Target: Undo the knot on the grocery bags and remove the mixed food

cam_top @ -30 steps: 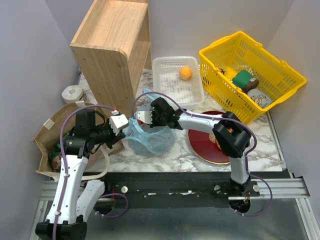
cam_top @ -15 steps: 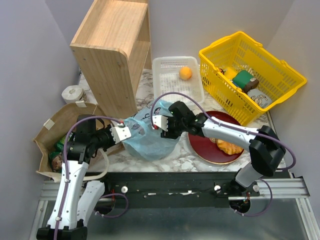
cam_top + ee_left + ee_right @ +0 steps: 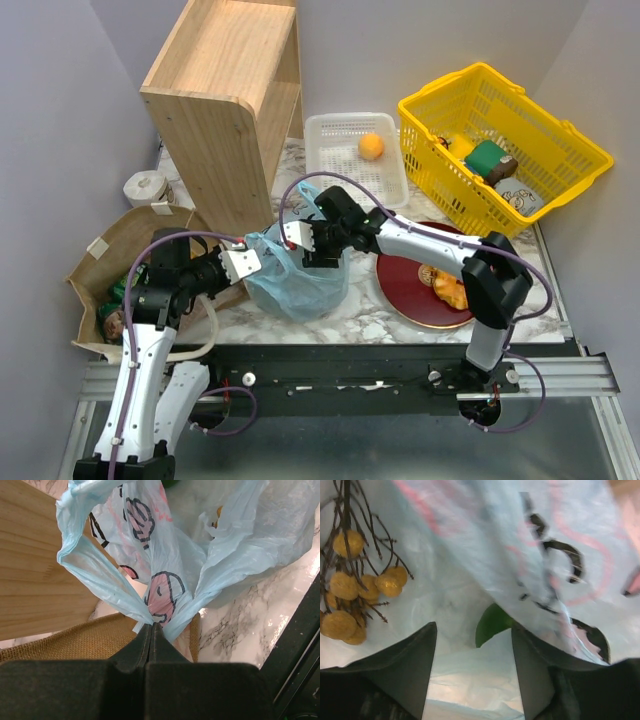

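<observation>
**Right gripper at the bag mouth: bearing to the contents**

Right gripper (image 3: 473, 630) has its fingers apart with nothing held. It is pushed into the open mouth of the thin light blue printed plastic bag (image 3: 296, 288). Left gripper (image 3: 151, 627) is clamped on a gathered fold of the bag's rim and lifts that side, close to the brown paper bag (image 3: 105, 262). No knot shows at the mouth.

1. The small dark green round fruit (image 3: 491, 623) lies straight ahead of the right gripper, on the line between its two fingers. A fold of film partly covers it.
2. The brown stemmed bunch of yellow-brown berries (image 3: 355, 590) lies off to the left of the wrist view, beyond the finger on that side. Its stems run roughly top to bottom in that view.

Assessment: the right arm is nearer, and the left arm is committed to holding the rim. The green fruit probably needs only a straight advance. The bunch probably needs a sideways shift first.
</observation>
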